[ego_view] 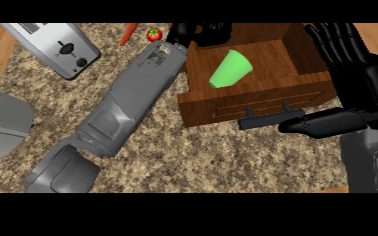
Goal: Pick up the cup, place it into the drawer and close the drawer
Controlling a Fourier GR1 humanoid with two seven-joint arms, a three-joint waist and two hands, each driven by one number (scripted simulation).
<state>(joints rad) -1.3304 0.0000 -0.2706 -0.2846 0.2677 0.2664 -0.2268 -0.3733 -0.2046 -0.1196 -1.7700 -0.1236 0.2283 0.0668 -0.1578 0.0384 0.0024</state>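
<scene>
The right hand [341, 95] is seen at the drawer's right side, fingers straight up along the wall and thumb stretched out just beside the dark handle [270, 118]; nothing is held by it. The left hand [198, 33] is reached across to the far edge of the drawer [251, 102], its fingers curled there, though what they rest on cannot be made out. The green cup [230, 69] is found lying tilted inside the open drawer, untouched. Placement looks done; only the closing is judged to be left, with the front panel to be pushed home.
</scene>
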